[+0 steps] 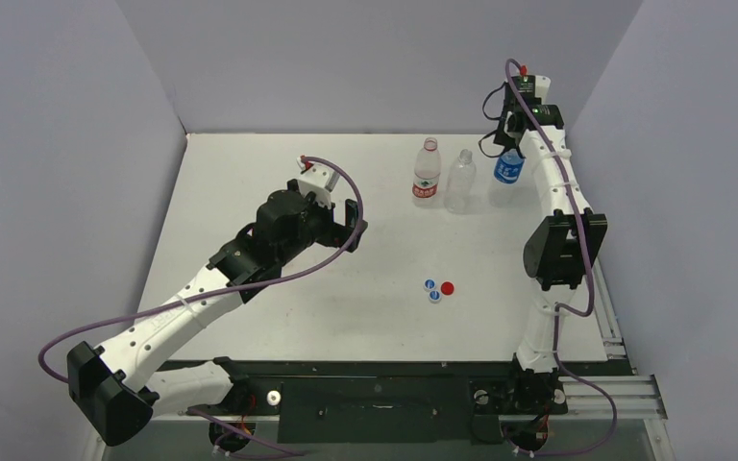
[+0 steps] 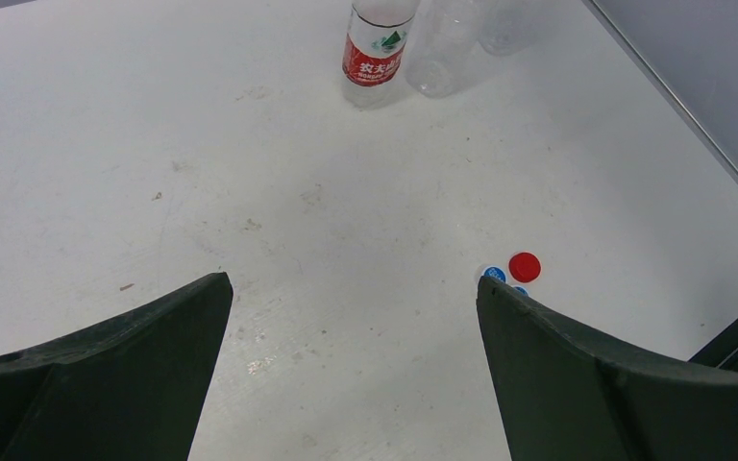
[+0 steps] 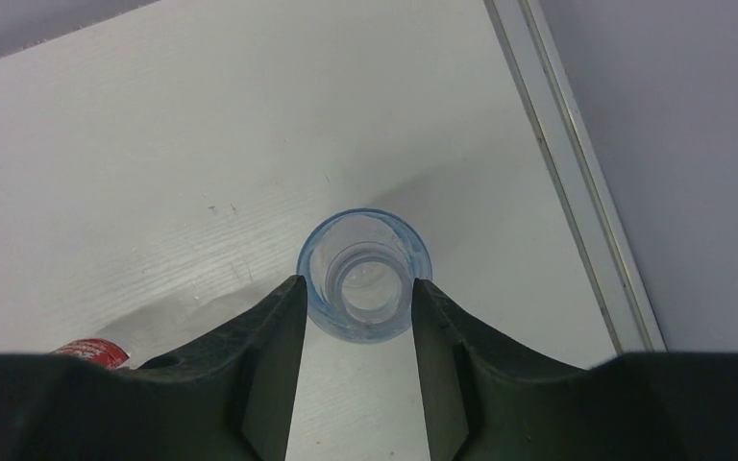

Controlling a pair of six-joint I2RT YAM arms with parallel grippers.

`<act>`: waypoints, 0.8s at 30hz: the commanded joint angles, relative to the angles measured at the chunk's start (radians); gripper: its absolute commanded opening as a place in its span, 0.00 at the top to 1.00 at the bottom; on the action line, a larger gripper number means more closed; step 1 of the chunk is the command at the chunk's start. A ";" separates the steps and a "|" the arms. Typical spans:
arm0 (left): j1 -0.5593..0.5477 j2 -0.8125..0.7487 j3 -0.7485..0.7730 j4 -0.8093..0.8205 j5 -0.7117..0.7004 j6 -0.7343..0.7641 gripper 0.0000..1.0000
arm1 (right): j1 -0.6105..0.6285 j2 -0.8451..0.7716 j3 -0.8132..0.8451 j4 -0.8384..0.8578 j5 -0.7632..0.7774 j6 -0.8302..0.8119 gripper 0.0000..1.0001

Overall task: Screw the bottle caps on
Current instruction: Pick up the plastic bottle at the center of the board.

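1. The left gripper [image 2: 351, 370] hangs above the table [image 1: 279, 173] with its jaws wide apart and nothing between them.
2. The right gripper [image 3: 357, 293] is at the far right side, directly over the blue-labelled bottle [image 1: 508, 171], which stands upright near the table edge.
3. In the right wrist view I look down into the open mouth of this bottle, and one finger [image 3: 269, 355] is on each side of the neck. The fingers are close to it, but I cannot tell if they already press on it or only stand beside it.
4. I see three bottle caps lying on the table in a small group, to the left of the right arm and well apart from the bottles: a red cap [image 1: 448, 287] and two blue-and-white caps [image 1: 430, 284], just beside each other.
5. In the left wrist view, one of the blue-and-white caps is partly hidden by a finger of that gripper.
6. A bottle with red label [image 1: 427, 175] and a clear bottle [image 1: 458, 182] stand upright side by side, to the left of the blue-labelled one. I see no cap on either of them.
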 commanded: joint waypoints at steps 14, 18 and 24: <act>0.025 0.015 0.035 0.057 0.040 0.002 0.03 | -0.011 0.014 0.043 -0.004 0.040 0.001 0.91; 0.025 0.025 0.035 0.074 0.041 -0.006 0.04 | -0.011 -0.029 0.022 -0.020 0.069 0.015 1.00; 0.026 0.045 0.032 0.126 0.072 -0.018 0.04 | -0.009 -0.134 -0.060 -0.038 0.104 0.044 1.00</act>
